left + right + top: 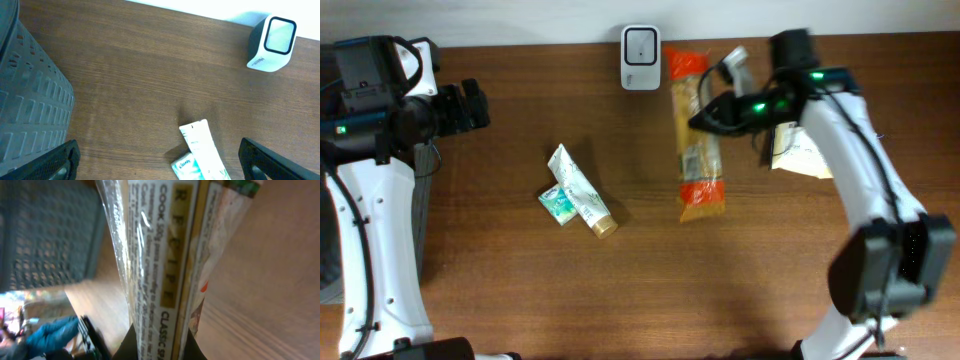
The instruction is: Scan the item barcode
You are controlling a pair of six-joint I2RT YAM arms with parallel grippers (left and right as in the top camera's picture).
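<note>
A long clear spaghetti packet (700, 150) with orange ends is held up off the table just right of the white barcode scanner (641, 45) at the table's back edge. My right gripper (706, 114) is shut on the packet's upper part. In the right wrist view the packet (165, 255) fills the frame between the dark fingers of the right gripper (157, 347), with recipe text showing; I cannot make out a barcode. My left gripper (475, 105) hangs open at the far left, holding nothing. In the left wrist view the left gripper (162, 160) is above bare wood, with the scanner (272, 42) at top right.
A white tube (582, 192) and a small teal tissue pack (557, 204) lie mid-table; the left wrist view shows the tube (205, 150) too. A pale paper item (800, 155) rests under the right arm. A grey crate (30, 100) stands at the left.
</note>
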